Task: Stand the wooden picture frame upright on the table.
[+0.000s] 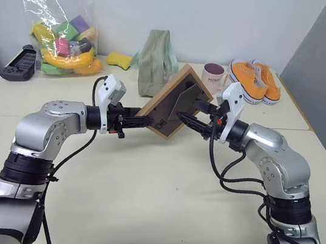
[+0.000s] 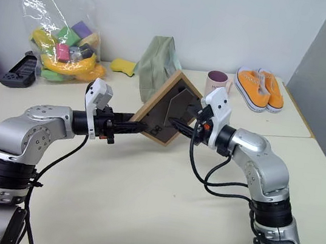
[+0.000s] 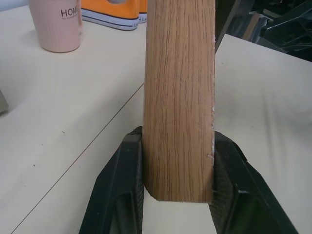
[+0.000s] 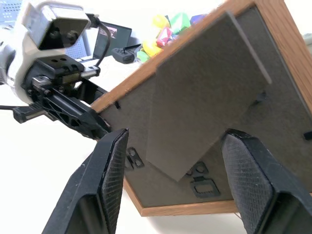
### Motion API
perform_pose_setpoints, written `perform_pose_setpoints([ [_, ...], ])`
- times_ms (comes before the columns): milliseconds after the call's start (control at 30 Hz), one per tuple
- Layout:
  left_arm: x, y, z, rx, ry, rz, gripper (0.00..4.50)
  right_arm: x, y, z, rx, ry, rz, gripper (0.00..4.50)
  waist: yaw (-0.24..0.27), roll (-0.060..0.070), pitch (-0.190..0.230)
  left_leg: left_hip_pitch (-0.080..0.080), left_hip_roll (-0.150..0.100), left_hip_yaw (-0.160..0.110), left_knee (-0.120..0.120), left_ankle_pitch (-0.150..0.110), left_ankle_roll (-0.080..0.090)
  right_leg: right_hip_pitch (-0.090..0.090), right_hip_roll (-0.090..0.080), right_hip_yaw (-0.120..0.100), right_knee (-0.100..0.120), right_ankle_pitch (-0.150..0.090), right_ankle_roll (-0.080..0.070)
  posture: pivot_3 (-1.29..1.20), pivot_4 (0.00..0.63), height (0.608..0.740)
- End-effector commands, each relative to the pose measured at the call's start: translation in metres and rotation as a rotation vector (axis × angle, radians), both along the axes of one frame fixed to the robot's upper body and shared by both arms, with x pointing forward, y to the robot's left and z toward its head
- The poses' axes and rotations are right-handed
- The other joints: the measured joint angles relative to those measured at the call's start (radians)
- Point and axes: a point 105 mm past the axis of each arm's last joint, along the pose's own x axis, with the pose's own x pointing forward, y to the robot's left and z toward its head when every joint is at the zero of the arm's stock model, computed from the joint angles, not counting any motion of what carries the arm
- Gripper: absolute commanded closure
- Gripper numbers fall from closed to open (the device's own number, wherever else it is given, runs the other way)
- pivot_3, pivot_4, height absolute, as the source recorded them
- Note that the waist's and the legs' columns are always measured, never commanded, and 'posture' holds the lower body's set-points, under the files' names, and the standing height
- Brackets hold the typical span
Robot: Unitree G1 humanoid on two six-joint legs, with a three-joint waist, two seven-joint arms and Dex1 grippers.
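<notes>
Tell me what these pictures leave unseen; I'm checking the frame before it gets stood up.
- The wooden picture frame's front: its dark back faces the head and right wrist cameras.
- Most of the frame in the left wrist view: its wooden edge, clamped by the left gripper, blocks the rest.
- The mug's lettering: cut off by the right gripper in the right eye view.
- The right gripper is open near the stand; contact is unclear.

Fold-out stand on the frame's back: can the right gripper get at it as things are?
Probably yes. The left gripper holds the wooden picture frame by its edge, back turned to the right gripper, whose open fingers straddle the fold-out stand with nothing between.
</notes>
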Motion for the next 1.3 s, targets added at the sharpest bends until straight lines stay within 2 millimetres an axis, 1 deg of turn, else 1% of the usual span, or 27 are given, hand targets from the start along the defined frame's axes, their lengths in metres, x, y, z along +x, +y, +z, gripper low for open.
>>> perform_pose_setpoints([
  [33, 0.002, 0.000, 0.017, -0.012, -0.071, -0.005, 3.21, -0.015, 0.002, 0.015, 0.027, -0.050, 0.020, 1.49, 0.000, 0.000, 0.000, 0.000, 0.000, 0.000, 0.000, 0.000, 0.000, 0.000, 0.000, 0.000, 0.000, 0.000, 0.000, 0.00, 0.150, 0.740],
  [267, 0.010, 0.001, 0.020, -0.016, -0.073, 0.006, 3.21, -0.022, -0.007, 0.011, 0.031, -0.029, -0.030, 1.49, 0.000, 0.000, 0.000, 0.000, 0.000, 0.000, 0.000, 0.000, 0.000, 0.000, 0.000, 0.000, 0.000, 0.000, 0.000, 0.00, 0.150, 0.740],
  [400, 0.011, -0.001, 0.022, -0.024, -0.070, -0.002, 3.21, -0.018, -0.012, 0.005, 0.007, -0.023, -0.067, 1.49, 0.000, 0.000, 0.000, 0.000, 0.000, 0.000, 0.000, 0.000, 0.000, 0.000, 0.000, 0.000, 0.000, 0.000, 0.000, 0.00, 0.150, 0.740],
  [500, 0.008, -0.006, 0.021, -0.034, -0.055, -0.020, 3.21, -0.006, -0.020, -0.005, -0.083, -0.048, -0.131, 1.49, 0.000, 0.000, 0.000, 0.000, 0.000, 0.000, 0.000, 0.000, 0.000, 0.000, 0.000, 0.000, 0.000, 0.000, 0.000, 0.00, 0.150, 0.740],
  [600, 0.006, -0.008, 0.020, -0.052, -0.028, -0.024, 3.21, 0.007, -0.033, -0.020, -0.179, -0.074, -0.190, 1.49, 0.000, 0.000, 0.000, 0.000, 0.000, 0.000, 0.000, 0.000, 0.000, 0.000, 0.000, 0.000, 0.000, 0.000, 0.000, 0.00, 0.150, 0.740],
  [700, 0.005, -0.005, 0.021, -0.065, -0.002, -0.012, 3.21, 0.011, -0.043, -0.029, -0.276, -0.135, -0.209, 1.49, 0.000, 0.000, 0.000, 0.000, 0.000, 0.000, 0.000, 0.000, 0.000, 0.000, 0.000, 0.000, 0.000, 0.000, 0.000, 0.00, 0.150, 0.740],
  [800, 0.007, 0.004, 0.023, -0.092, 0.046, 0.022, 3.21, 0.010, -0.055, -0.039, -0.357, -0.193, -0.220, 1.49, 0.000, 0.000, 0.000, 0.000, 0.000, 0.001, 0.000, 0.000, 0.000, 0.000, 0.000, 0.000, 0.000, 0.000, 0.000, 0.00, 0.150, 0.740],
  [900, 0.006, 0.012, 0.022, -0.116, 0.115, 0.048, 3.21, 0.009, -0.068, -0.043, -0.471, -0.340, -0.247, 1.49, -0.001, 0.000, 0.000, 0.000, 0.000, 0.000, 0.000, 0.000, 0.000, 0.000, 0.000, 0.000, 0.000, 0.000, 0.000, 0.00, 0.150, 0.740],
  [1033, -0.001, 0.017, 0.020, -0.167, 0.229, 0.057, 3.21, 0.010, -0.080, -0.046, -0.590, -0.564, -0.286, 1.49, -0.002, 0.000, 0.000, 0.000, 0.000, 0.001, 0.000, 0.000, 0.000, 0.000, 0.001, -0.001, 0.000, 0.000, 0.000, 0.00, 0.150, 0.740],
  [1133, -0.010, 0.018, 0.014, -0.222, 0.368, 0.065, 3.21, 0.008, -0.080, -0.048, -0.675, -0.779, -0.273, 1.49, -0.002, 0.000, 0.000, 0.000, 0.000, 0.002, 0.001, 0.000, 0.000, 0.000, 0.001, -0.001, 0.000, 0.000, 0.000, 0.00, 0.150, 0.740],
  [1200, -0.019, 0.018, 0.005, -0.239, 0.460, 0.062, 3.21, 0.006, -0.080, -0.051, -0.716, -0.897, -0.260, 1.49, -0.002, 0.000, 0.000, 0.000, 0.000, 0.002, 0.001, 0.000, 0.000, 0.000, 0.001, -0.001, 0.001, 0.000, 0.000, 0.00, 0.150, 0.740],
  [1233, -0.024, 0.017, 0.002, -0.246, 0.499, 0.058, 3.21, 0.005, -0.080, -0.052, -0.733, -0.942, -0.254, 1.49, -0.004, 0.000, 0.000, 0.000, 0.000, 0.001, 0.006, 0.000, 0.000, -0.001, 0.001, -0.001, 0.001, 0.000, 0.000, 0.00, 0.150, 0.740],
  [1300, -0.033, 0.015, -0.003, -0.268, 0.569, 0.051, 3.21, 0.004, -0.079, -0.054, -0.751, -1.035, -0.246, 1.49, -0.005, 0.000, 0.000, 0.000, 0.000, 0.001, 0.008, 0.000, 0.000, 0.000, 0.003, -0.001, 0.002, 0.000, 0.000, 0.00, 0.150, 0.740],
])
